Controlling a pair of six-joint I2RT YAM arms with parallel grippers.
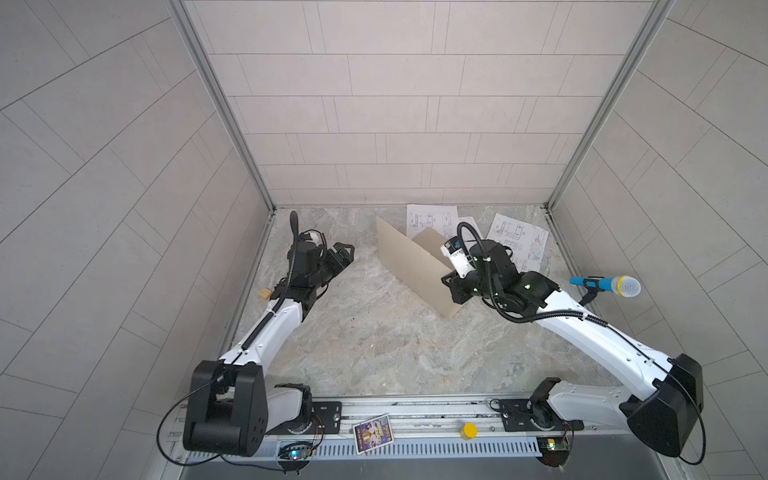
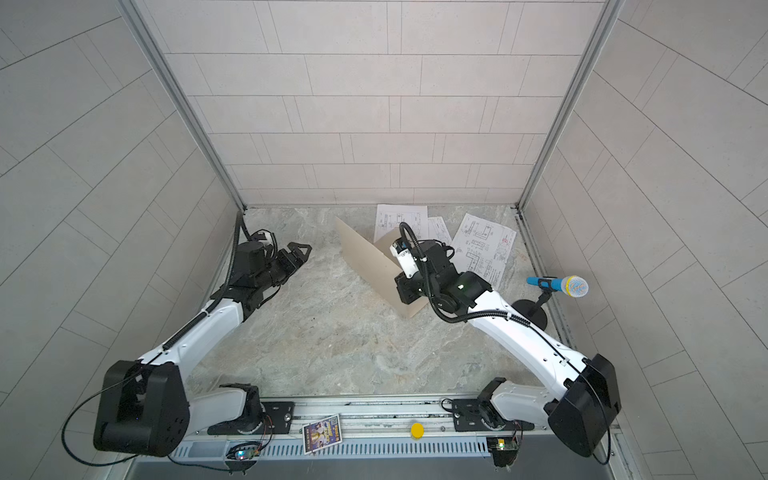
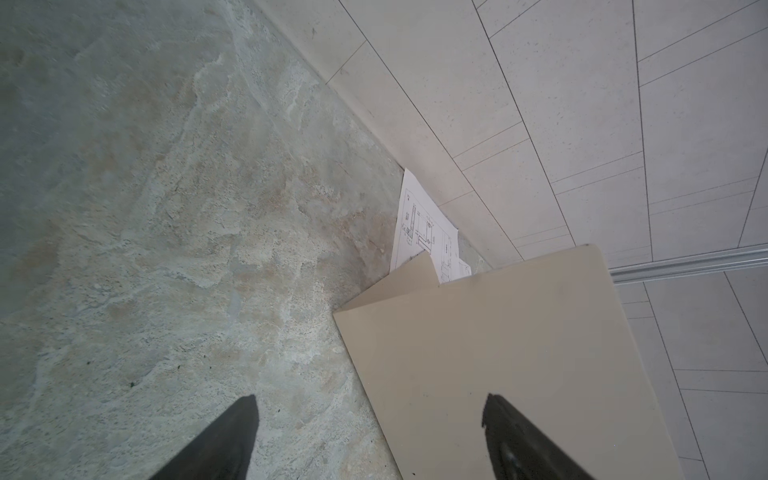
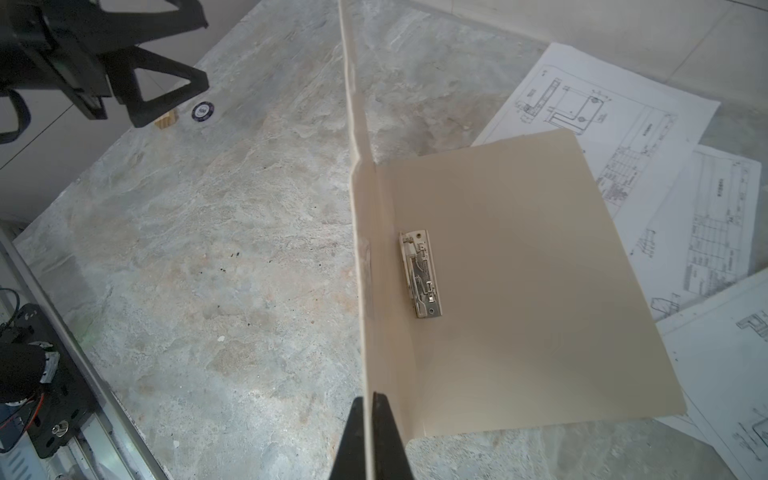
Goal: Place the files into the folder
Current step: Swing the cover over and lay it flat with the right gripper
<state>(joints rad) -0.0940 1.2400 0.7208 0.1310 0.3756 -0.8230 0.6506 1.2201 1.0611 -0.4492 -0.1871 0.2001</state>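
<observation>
Right wrist view: the jaws of the right gripper are seen pinched tight on an edge of the front cover of the folder. That cover is held raised, nearly upright, and is seen edge-on. The back cover is laid flat on the marbled table, inner face up, with the silver metal clip fixed beside the spine. The files are found outside the folder: three printed sheets are spread on the table along its far and outer edges, overlapping one another, with corners tucked beneath the back cover. In both top views the folder is placed in the far middle part of the table, near the back wall. The left gripper is observed with its jaws spread wide and empty, over the far left part of the table, well apart from the folder. A blue microphone on a stand is noted at the right edge, and a picture card on the front rail.
</observation>
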